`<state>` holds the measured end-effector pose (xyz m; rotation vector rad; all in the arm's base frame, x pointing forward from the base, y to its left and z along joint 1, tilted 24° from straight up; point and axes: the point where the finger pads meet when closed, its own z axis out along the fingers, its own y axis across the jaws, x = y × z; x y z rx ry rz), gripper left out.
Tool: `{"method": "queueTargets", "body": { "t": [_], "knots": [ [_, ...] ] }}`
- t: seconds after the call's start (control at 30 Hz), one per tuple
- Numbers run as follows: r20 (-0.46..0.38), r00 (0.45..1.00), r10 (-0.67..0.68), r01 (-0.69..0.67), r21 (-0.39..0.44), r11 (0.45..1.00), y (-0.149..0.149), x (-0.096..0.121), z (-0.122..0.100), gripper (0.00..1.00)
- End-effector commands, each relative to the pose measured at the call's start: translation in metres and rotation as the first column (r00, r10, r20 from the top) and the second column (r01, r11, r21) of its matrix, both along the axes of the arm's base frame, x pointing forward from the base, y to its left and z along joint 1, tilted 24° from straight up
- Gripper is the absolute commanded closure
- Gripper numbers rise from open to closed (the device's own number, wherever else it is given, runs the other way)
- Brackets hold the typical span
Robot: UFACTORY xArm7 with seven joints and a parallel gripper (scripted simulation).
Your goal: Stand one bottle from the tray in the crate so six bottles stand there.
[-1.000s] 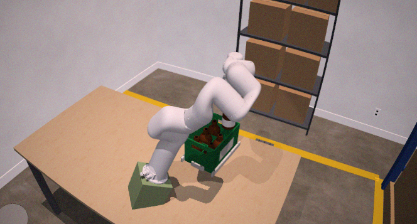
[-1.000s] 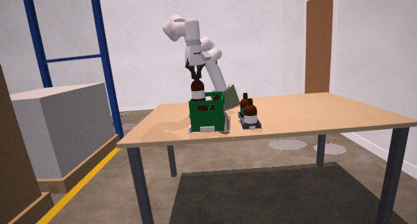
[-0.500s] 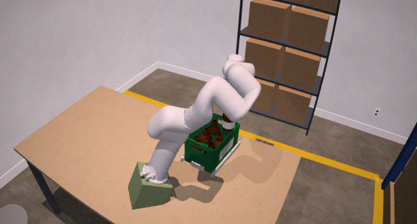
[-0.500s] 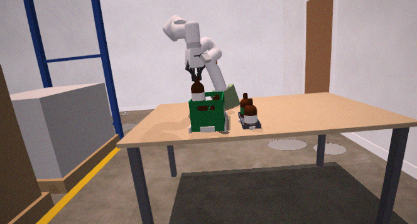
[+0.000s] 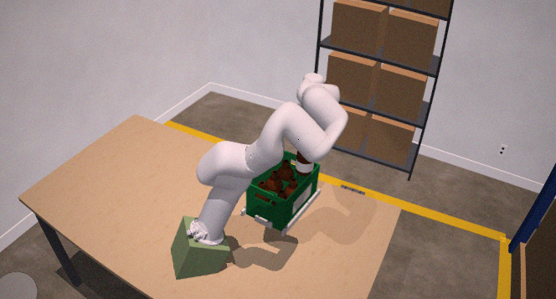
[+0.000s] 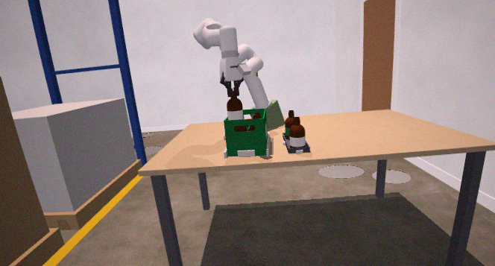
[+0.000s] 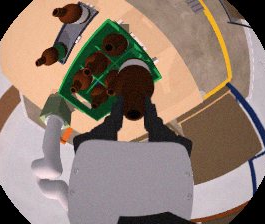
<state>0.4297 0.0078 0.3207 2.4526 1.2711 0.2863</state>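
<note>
My gripper [image 6: 234, 90] [image 7: 134, 101] is shut on the neck of a brown bottle [image 6: 234, 108] [image 5: 304, 162] [image 7: 133, 84] with a white label. The bottle hangs upright, partly lowered into a corner cell of the green crate [image 6: 246, 140] [image 5: 276, 208] [image 7: 75, 72]. Several brown bottles [image 5: 276, 180] [image 7: 92, 66] stand in the crate's other cells. Two more bottles [image 6: 297, 133] [image 7: 48, 58] stand upright on the small dark tray [image 6: 298, 148] [image 7: 83, 15] beside the crate. In the top view the arm hides the gripper and the tray.
The crate rests on a white base [image 5: 293, 224] on the wooden table [image 5: 117, 174] [image 6: 373, 133]. The arm stands on a green block [image 5: 197, 254]. A shelf of cardboard boxes [image 5: 377, 69] stands behind the table. A grey box [image 6: 71, 144] lies by a blue rack [image 6: 123, 62].
</note>
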Motion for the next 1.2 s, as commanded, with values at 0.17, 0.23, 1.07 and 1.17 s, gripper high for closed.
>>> {"method": "queueTargets", "body": {
  "t": [0.17,0.23,1.07,1.17],
  "knots": [
    [0.004,1.0,0.001,-0.001,0.001,1.0,0.001,0.001,0.002,1.0],
    [0.004,1.0,0.001,-0.001,0.001,1.0,0.001,0.001,0.002,1.0],
    [0.004,1.0,0.001,-0.001,0.001,1.0,-0.002,0.005,-0.011,1.0],
    [0.004,1.0,0.001,-0.001,0.001,1.0,-0.003,0.006,-0.013,1.0]
  ]
}}
